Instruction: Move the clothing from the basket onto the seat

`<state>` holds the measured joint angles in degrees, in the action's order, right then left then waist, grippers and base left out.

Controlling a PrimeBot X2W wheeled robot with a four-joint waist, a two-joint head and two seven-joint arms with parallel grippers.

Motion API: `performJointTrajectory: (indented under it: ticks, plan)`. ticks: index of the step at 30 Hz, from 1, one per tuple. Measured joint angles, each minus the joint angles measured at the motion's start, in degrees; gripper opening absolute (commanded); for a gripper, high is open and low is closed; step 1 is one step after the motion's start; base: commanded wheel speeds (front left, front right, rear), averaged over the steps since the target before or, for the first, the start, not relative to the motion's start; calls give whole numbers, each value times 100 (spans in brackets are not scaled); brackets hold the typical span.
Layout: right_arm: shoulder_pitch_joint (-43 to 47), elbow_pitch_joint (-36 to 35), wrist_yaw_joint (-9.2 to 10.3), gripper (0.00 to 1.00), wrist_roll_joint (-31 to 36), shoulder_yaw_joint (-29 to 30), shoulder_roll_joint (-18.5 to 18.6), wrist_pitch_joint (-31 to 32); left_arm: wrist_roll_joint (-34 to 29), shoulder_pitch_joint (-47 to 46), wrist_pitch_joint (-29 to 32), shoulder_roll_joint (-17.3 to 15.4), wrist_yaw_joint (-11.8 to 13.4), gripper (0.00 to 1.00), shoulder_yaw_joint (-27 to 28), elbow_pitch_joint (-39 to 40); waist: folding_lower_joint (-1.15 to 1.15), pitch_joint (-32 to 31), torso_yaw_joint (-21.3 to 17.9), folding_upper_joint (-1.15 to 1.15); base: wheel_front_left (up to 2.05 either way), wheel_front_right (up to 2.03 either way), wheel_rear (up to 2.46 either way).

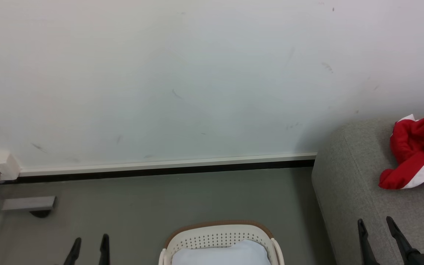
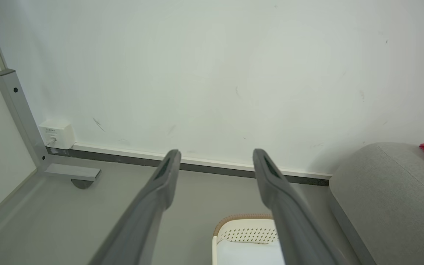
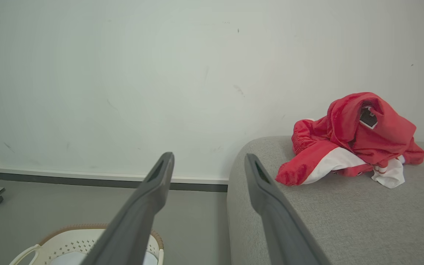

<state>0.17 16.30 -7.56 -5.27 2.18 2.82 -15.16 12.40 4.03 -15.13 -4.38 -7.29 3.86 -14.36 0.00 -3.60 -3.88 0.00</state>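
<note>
On the seat (image 1: 348, 191), the clothing (image 1: 418, 151) lies heaped. Both the left hand (image 1: 91, 238) and the right hand (image 1: 375, 220) stand apart, empty. Confirm the basket (image 1: 219, 240) holds only its pale pad (image 1: 221, 254), then park hands clear.

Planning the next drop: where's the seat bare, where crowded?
Free: seat top between its rounded corner and the clothing, nearer the right gripper; floor between basket and baseboard. Crowded: seat's wall side, where the clothing lies; a pale pad lies in the basket.
</note>
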Motion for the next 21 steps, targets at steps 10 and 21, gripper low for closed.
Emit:
performJointTrajectory:
  ticks: [10, 21]
  plan:
    - [123, 294, -1, 0, -202, 16, -86, 108, 162, 125, 98, 97, 2, 0, -33, -326, 0, 10, 8, 0, 0, 0, 0]
    - [99, 229, -1, 0, -1459, 60, -81, 405, 1338, 19, 398, 104, 2, 0, -2, -298, 0, 43, 43, 0, 0, 0, 0]
